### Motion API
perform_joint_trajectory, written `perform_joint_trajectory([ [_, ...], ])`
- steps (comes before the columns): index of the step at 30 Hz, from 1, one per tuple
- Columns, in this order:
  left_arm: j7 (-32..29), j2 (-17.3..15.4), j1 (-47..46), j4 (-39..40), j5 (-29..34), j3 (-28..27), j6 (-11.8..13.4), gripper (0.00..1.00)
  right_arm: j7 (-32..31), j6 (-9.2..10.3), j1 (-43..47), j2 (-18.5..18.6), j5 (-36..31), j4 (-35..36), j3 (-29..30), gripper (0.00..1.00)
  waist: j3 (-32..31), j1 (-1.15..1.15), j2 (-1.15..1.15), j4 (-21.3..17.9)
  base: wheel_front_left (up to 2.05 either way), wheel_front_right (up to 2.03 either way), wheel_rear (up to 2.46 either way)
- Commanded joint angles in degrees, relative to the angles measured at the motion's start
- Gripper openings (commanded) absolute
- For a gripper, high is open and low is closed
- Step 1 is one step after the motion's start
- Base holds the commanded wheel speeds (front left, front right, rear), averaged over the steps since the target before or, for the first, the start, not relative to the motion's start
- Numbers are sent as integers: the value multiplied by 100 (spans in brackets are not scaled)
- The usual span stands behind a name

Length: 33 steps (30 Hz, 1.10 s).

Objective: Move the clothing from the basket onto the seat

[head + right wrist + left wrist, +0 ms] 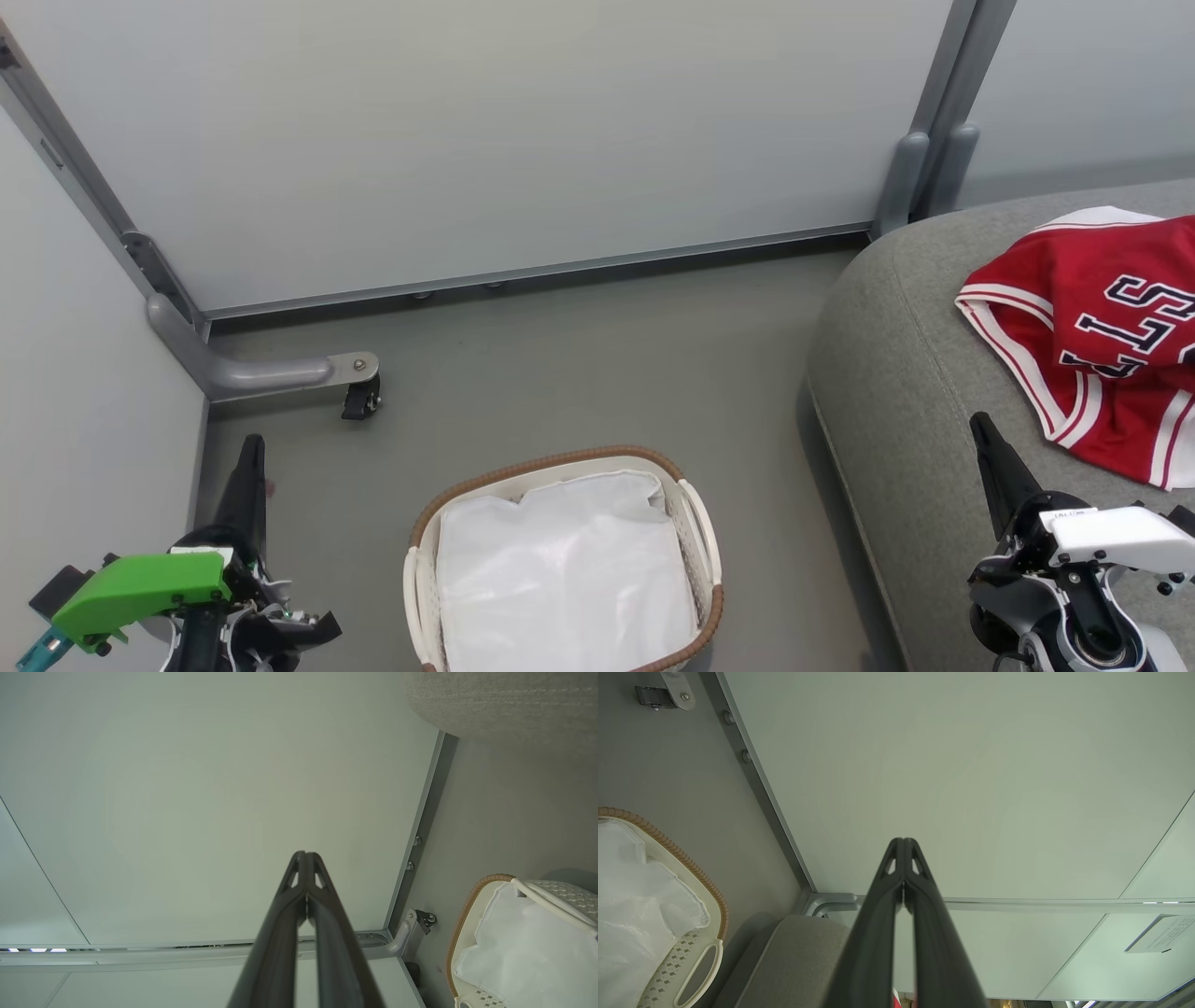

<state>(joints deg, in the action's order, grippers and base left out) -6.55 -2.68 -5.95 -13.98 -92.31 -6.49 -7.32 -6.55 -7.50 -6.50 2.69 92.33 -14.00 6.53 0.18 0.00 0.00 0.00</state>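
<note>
Grey seat holds the clothing; basket emptied

Basket, lower centre, on grey floor: holds white liner. Clothing, red, right edge, lying on seat. Left pincer, lower left, fingers together. Right pincer, lower right, fingers together.
</note>
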Motion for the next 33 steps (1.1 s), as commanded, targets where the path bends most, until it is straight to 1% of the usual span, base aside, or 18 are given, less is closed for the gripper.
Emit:
perform_joint_trajectory([
  [1, -19, -38, -59, 4, -19, -16, -31, 0, -17, 2, 59, 36, 17, 13, 13, 0, 0, 0, 0, 0, 0, 0, 0],
  [33, -18, -38, -58, 5, -19, -14, -31, 0, -17, 2, 59, 36, 18, 13, 12, 0, 0, 0, 0, 0, 0, 0, 0],
])
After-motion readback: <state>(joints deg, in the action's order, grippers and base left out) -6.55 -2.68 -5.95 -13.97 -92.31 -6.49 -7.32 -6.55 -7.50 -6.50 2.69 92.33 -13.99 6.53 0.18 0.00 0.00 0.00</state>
